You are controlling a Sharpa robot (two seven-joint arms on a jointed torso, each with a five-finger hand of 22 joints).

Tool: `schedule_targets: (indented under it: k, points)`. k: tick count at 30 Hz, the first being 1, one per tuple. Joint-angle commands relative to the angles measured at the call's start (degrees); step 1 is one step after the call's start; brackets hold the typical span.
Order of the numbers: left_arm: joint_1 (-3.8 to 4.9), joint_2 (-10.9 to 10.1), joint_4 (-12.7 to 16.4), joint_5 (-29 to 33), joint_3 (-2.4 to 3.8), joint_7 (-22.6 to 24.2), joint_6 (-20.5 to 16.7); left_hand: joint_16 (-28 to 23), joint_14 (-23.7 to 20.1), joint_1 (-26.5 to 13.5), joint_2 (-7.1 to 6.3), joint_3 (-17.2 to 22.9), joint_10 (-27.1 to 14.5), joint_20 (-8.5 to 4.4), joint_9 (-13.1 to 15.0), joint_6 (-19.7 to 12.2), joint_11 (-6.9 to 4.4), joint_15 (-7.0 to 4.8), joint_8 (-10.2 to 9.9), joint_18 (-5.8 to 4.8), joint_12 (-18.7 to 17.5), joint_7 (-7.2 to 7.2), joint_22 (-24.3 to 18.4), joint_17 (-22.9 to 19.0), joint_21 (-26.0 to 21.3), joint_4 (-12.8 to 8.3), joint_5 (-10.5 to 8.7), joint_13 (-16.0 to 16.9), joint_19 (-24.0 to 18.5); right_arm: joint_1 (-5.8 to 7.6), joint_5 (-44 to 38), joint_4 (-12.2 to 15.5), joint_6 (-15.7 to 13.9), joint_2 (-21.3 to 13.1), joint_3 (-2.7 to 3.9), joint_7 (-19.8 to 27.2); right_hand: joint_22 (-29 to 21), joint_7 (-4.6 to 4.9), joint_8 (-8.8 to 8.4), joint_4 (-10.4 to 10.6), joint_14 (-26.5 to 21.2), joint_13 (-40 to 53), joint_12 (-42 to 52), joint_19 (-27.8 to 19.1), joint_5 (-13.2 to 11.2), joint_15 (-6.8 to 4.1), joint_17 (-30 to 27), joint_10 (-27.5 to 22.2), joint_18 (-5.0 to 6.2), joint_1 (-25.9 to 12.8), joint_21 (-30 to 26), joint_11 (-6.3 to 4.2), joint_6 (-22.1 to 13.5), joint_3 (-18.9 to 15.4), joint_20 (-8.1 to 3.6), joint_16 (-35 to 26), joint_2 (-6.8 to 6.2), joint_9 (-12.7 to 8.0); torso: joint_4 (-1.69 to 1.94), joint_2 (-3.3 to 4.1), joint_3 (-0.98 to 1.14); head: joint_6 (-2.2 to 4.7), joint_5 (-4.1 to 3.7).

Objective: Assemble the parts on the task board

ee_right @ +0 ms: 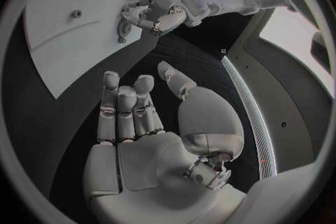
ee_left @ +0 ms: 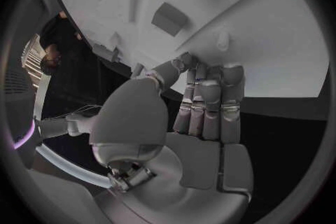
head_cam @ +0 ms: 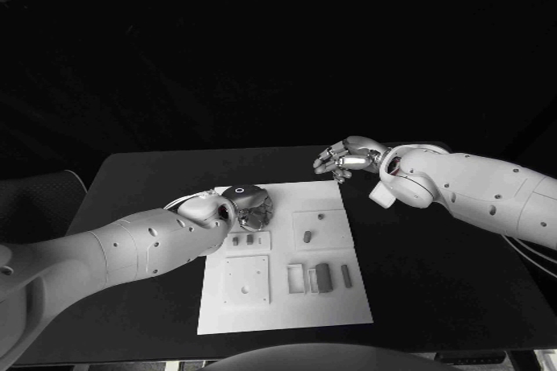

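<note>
Parts [head_cam: 307, 237] lie in shallow recesses on the board [head_cam: 348, 307], mid-table. They look small, rigid and light, so we'd judge a fingertip pinch across the short sides. Left hand [head_cam: 241, 208] sits over the board's far left corner, fingers curled together; we can't tell if it holds anything. Right hand [head_cam: 348, 157] hovers off the far edge, fingers apart, holding nothing. Neighbouring parts [head_cam: 323, 278] sit close, crowding finger access.

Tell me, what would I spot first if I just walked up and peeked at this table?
First, the flat white rectangular task board in the middle of the black table, with small grey parts on it. Next, the silver left hand over the board's far left corner. The silver right hand, holding nothing, hovers beyond the board's far right corner.
</note>
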Motion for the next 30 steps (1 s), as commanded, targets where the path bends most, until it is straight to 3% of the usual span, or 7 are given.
schedule_targets:
  k: [1, 30]
  points:
    - [-0.09, 0.20, -0.06, -0.49, -0.04, 0.24, 1.65, 0.22, 0.08, 0.24, 0.18, 0.27, 0.52, -0.47, -0.03, 0.49, -0.09, -0.52, 0.30, 8.09, 0.26, 0.02, 1.28, -0.09, 0.31, -0.02, 0.06, 0.12, -0.07, -0.02, -0.45, 0.17, 0.68, -0.05, 0.01, 0.33, 0.94, 2.03, -0.26, 0.14, -0.36, -0.09, 0.20, 0.47, -0.06, -0.08, -0.08, -9.72, 0.80, -0.39, -0.15, 2.31, 2.57, 0.13, 0.08, -0.12, 0.13, -0.07, 0.00, -0.01, -0.02, -0.04, -0.09]
    - [-0.86, 1.03, -1.33, -0.49, -0.04, -0.22, 3.16, 0.28, 0.28, -0.07, 0.44, 0.55, 0.84, -0.66, -0.13, 0.85, -0.18, -0.62, 0.52, 7.89, 0.10, -0.13, 1.23, -0.39, 0.51, 0.02, 0.14, 0.27, -0.08, -0.01, -0.46, 0.74, 0.62, -0.35, 0.02, 0.30, 0.95, 2.02, -0.25, 0.14, -0.35, -0.12, 0.24, 0.47, -0.06, -0.09, -0.09, -9.70, 0.80, -0.40, -0.15, 2.30, 2.62, 0.13, 0.08, -0.11, 0.13, -0.08, 0.00, 0.03, -0.02, -0.72, -0.67]
